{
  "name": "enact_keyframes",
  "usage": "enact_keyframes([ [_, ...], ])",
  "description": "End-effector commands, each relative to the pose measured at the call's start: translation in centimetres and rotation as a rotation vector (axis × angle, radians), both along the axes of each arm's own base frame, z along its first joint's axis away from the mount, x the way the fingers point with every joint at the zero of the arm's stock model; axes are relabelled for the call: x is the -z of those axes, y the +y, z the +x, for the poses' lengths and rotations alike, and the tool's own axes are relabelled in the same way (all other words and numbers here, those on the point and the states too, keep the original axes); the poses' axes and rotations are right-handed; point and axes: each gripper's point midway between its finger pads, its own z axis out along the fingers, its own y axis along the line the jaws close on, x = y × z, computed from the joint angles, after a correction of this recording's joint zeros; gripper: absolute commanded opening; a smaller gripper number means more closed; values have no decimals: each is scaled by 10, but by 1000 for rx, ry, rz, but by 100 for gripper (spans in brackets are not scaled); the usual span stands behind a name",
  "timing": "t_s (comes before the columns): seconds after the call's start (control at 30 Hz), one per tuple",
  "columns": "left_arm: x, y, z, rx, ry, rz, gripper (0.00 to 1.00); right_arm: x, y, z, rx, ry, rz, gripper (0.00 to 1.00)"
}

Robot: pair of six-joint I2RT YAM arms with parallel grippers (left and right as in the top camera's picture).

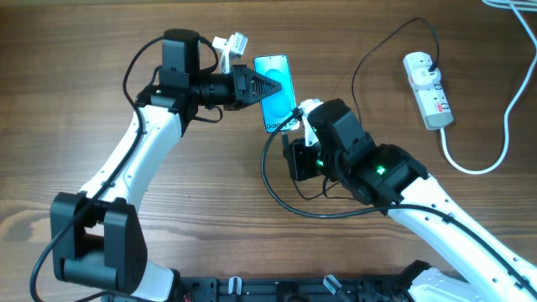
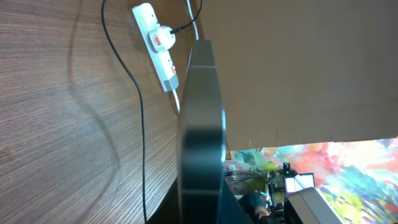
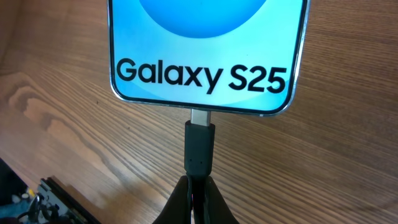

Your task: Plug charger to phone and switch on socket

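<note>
Left gripper had the phone pinched by its long side, jaws closed tight on it, teal screen facing up at the overhead camera. From the left wrist the handset showed only edge-on, a dark slab down the middle of the view, and the gripper's own fingers could not be made out there. The phone was held well up above the table.

Over to the right gripper: fingers squeezed together on the black plug tip of the charger, lined up square with the phone's bottom edge, right under the "Galaxy S25" lettering. The tip's metal end met the port, and a thin strip of metal showed between the black housing and the phone's frame. How deep it sat, the right wrist view did not settle.

The thin black cable looped away below the right gripper and ran in beneath that arm. Beyond it, a black cable climbed in a high arc to the socket. That white strip lay at the far right of the table, well apart from both grippers, with a white plug seated in its upper end and small red marks along it. Its thick white cord curled off toward the right edge. The switch position was too small to read.
</note>
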Motion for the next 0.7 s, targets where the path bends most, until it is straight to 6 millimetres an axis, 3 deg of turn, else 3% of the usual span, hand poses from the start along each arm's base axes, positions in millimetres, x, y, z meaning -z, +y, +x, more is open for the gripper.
enact_keyframes([
  [0.0, -7, -2, -6, 45, -27, -28, 4, -15, 6, 5, -2, -27, 31, 4],
  [0.67, -10, -3, -9, 66, -25, -45, 4, -15, 9, 1, -19, -15, 44, 4],
])
